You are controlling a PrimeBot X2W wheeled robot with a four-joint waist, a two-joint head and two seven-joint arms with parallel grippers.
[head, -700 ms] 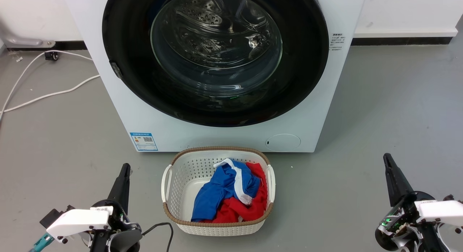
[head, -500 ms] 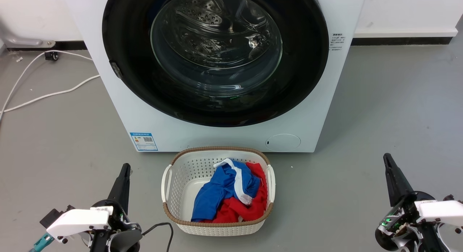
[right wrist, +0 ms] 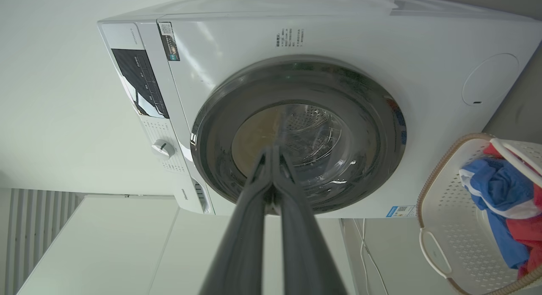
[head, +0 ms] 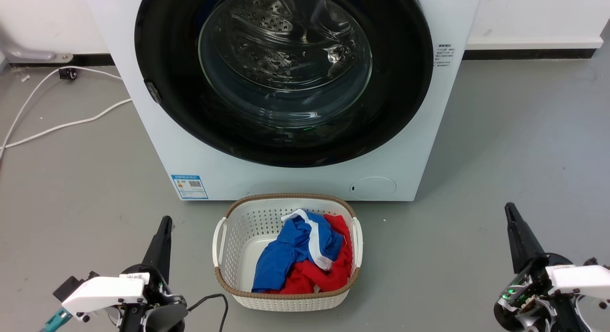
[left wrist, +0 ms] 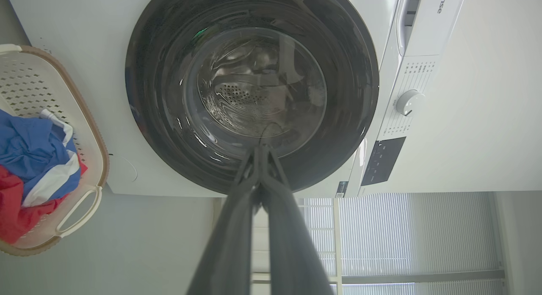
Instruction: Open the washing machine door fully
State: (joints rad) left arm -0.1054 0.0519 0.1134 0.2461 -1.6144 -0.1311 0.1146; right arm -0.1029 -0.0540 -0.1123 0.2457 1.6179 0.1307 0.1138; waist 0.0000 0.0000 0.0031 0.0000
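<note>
The white washing machine (head: 267,182) stands on the grey floor (head: 514,132), at the top middle of the head view. Its round glossy black door (head: 400,84) lies shut flush against the front, and the steel drum shows through the clear glass bowl at its centre. Just in front of the machine sits a white laundry basket (head: 238,236) holding a blue garment (head: 286,256) on a red garment (head: 333,275). The left end effector (head: 165,221) hangs low at the basket's left and the right end effector (head: 509,208) low at its right. Both are well apart from the door, and each has its two dark fingers pressed together on nothing. A white cable (head: 62,125) trails over the floor on the left. On the machine's lower front are a blue label sticker (head: 189,186) and a round filter cap (head: 373,187).
</note>
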